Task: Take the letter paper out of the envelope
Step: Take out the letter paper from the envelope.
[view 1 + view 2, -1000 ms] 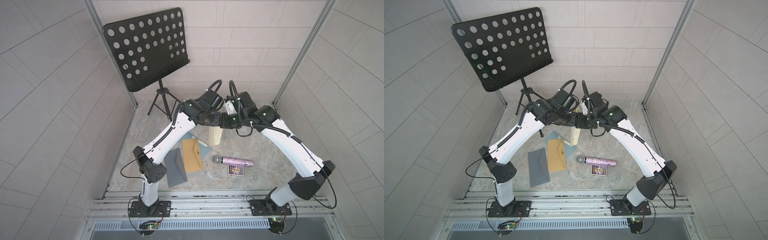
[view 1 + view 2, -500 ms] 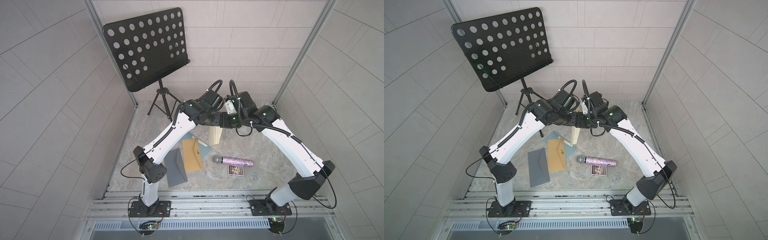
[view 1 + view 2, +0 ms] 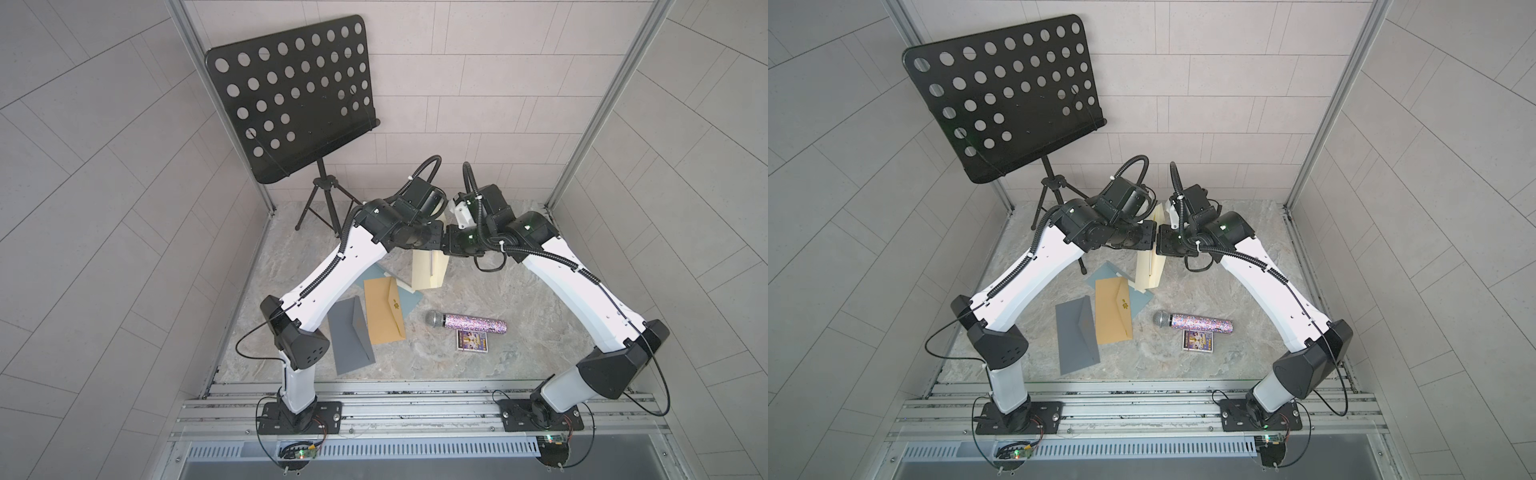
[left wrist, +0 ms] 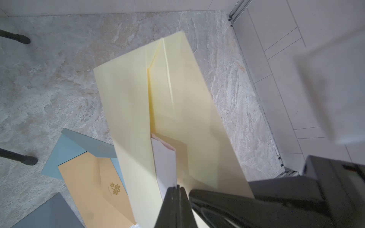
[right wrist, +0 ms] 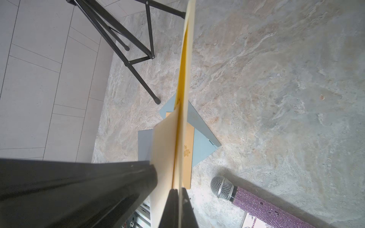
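Pinching letter paper [image 4: 165, 163] inside left claw [image 4: 176, 189] | right claw [image 5: 178, 190] clamps envelope [image 4: 128, 108] edge

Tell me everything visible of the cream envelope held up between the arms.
Cream envelope: smooth paper, hanging upright above the marbled tabletop, clear of the envelopes lying below. Its mouth gapes, with white letter paper showing inside. The right gripper pinches its top edge; the left gripper is shut on the letter paper.

Robot lab cell, panelled walls [image 3: 498, 83], aluminium base rail [image 3: 415, 409]
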Robot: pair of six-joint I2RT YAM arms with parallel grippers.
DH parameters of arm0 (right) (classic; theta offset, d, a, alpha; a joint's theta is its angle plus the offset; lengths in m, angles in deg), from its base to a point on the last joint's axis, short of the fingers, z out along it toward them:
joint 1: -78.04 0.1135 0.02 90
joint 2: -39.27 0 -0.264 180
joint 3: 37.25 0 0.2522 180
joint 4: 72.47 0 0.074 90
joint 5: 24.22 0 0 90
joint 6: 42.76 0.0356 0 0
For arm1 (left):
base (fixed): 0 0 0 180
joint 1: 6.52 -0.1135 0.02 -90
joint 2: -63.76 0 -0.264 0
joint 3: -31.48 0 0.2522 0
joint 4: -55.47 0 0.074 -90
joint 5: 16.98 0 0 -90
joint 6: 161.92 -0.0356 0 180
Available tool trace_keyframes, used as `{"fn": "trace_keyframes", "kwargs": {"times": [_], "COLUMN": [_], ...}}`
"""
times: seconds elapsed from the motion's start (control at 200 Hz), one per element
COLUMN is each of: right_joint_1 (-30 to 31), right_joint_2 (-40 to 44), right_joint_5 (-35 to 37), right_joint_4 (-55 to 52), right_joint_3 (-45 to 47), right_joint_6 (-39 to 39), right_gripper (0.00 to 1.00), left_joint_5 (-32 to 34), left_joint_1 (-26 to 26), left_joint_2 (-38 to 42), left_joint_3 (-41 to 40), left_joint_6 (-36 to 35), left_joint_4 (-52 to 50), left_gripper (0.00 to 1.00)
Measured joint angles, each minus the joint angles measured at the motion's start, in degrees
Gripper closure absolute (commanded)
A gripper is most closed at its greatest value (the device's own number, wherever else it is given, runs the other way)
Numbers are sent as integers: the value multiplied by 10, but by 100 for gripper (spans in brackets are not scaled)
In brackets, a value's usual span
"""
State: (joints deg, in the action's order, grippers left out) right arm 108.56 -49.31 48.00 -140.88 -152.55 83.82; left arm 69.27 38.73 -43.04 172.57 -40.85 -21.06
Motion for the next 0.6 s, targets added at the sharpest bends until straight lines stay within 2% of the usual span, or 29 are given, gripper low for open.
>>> {"fn": "trace_keyframes", "kwargs": {"times": [0.6], "right_joint_1": [-50], "right_joint_2": [-44], "right_joint_5": [-2], "right_joint_4": [15], "right_joint_3": [16], "right_joint_6": [3], "right_gripper": [100], "left_joint_5": [-35], "left_joint_1": [-42], "left_joint_2": [45], "left_joint_3": [0], "left_joint_6": [39], "left_joint_4": [32], "left_gripper": [100]}}
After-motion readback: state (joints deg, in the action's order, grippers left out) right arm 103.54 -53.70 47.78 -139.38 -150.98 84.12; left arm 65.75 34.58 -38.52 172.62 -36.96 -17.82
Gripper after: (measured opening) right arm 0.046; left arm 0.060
